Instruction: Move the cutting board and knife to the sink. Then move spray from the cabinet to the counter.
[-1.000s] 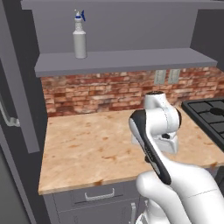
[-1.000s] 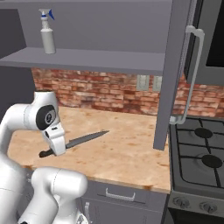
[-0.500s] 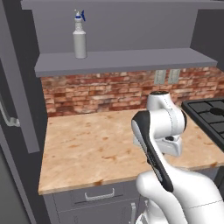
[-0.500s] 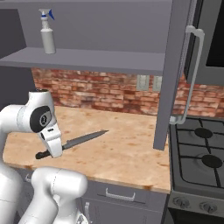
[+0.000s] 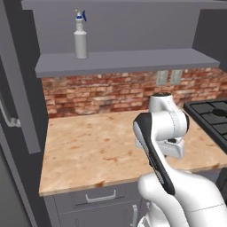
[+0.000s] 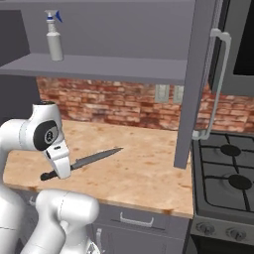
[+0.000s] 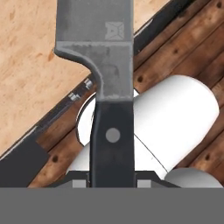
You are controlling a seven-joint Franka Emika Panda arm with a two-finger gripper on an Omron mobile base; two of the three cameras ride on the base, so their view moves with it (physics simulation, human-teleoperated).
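Knife (image 6: 82, 161) held in air at lower left of right base frame, above beige tabletop (image 6: 144, 173); jaws clamped on black handle (image 7: 112, 144), blade (image 7: 94, 39) pointing away up frame in hand view. Judged light, rigid, slim; smooth handle could pivot in grip. Best hold: mid-handle by rivet, never blade. Spray (image 5: 80, 40) upright on cabinet shelf (image 5: 128, 62), upper left of left base frame.

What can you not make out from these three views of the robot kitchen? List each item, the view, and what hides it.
- Tool: hand view, its fingertips are covered by the knife handle and the bottom edge.
- Knife handle: right base view, partly behind the white arm.
- Counter: left base view, its right part is hidden by the arm.
- Stove: right base view, cut off by the right edge.
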